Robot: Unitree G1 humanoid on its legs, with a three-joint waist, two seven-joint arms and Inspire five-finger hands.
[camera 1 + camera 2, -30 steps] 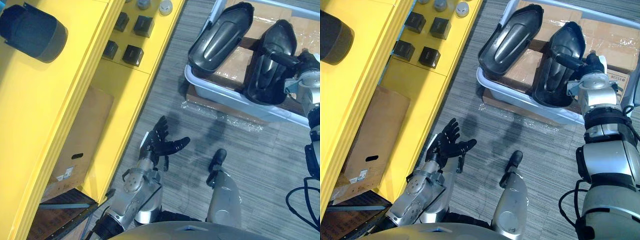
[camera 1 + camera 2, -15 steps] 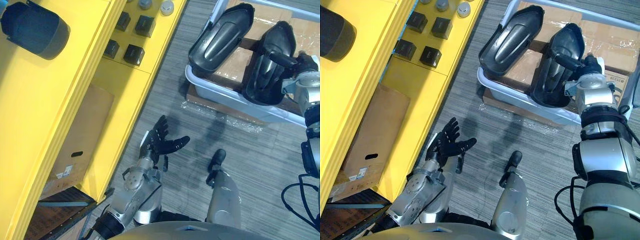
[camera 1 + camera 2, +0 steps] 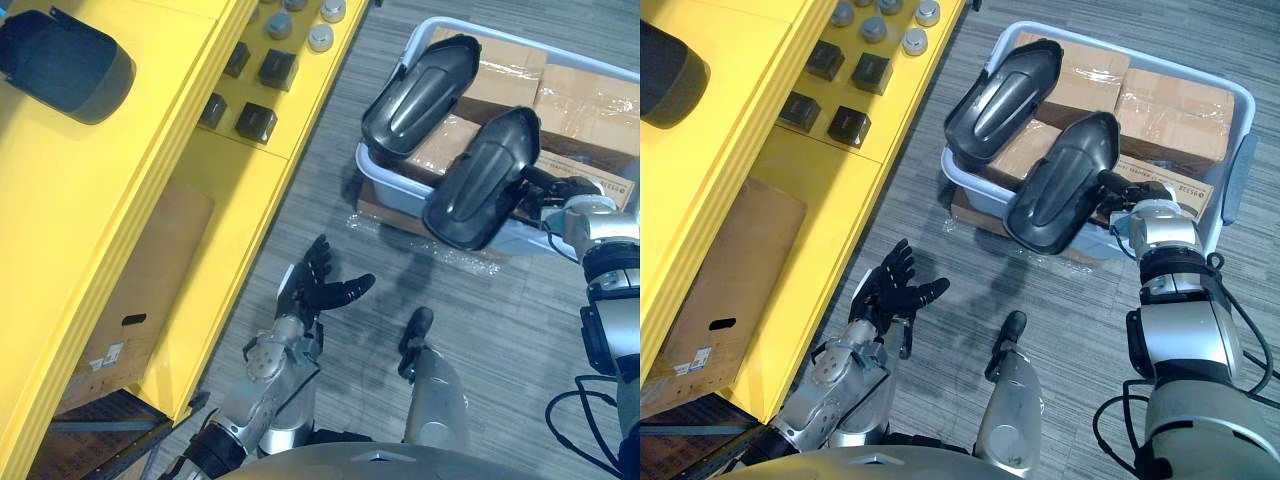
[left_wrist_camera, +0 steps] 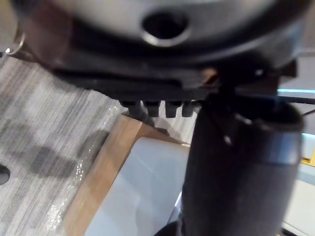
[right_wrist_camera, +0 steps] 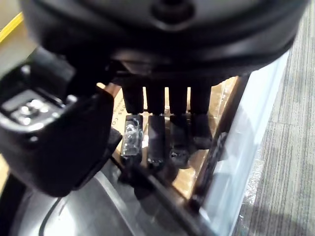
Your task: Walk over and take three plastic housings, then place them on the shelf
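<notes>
— What sort of place is this?
— A stockroom or workshop. There's a yellow shelf [image 3: 120,180] of small black parts [image 3: 256,120] on the left, and far right a tote [image 3: 1238,165] with cartons [image 3: 1175,110] and housings [image 3: 1000,95].

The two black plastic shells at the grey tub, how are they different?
The nearer glossy black plastic housing is pinched at its edge by the right hand; the farther glossy black plastic housing is touched by no hand. The nearer one juts past the rim of the pale grey plastic tub; the farther one rests on the brown cardboard boxes inside. Both are long, hollow, open side up.
</notes>
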